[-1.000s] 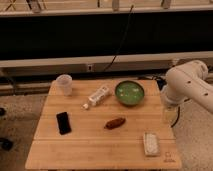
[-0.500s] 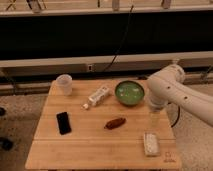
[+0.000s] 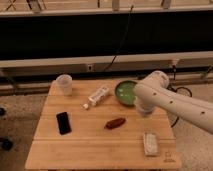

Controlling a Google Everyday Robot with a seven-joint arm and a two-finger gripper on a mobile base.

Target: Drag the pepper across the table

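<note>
- Where the white robot arm (image 3: 175, 102) ended, we saw its gripper (image 3: 144, 111) low over the light wooden plank table (image 3: 90, 150), just beside the right edge of the round green bowl (image 3: 125, 91). We could not tell whether it was clenched or released.
- We found the small dark red-brown tapered pepper (image 3: 115, 123) lying near the table's middle, left of the gripper and nearer the front edge, apart from it.
- We noted a white tube (image 3: 96, 97) lying between a translucent plastic cup (image 3: 64, 84) and the bowl, a flat black rectangular phone (image 3: 63, 122) at the left, and a white rectangular block (image 3: 150, 143) near the front right corner.
</note>
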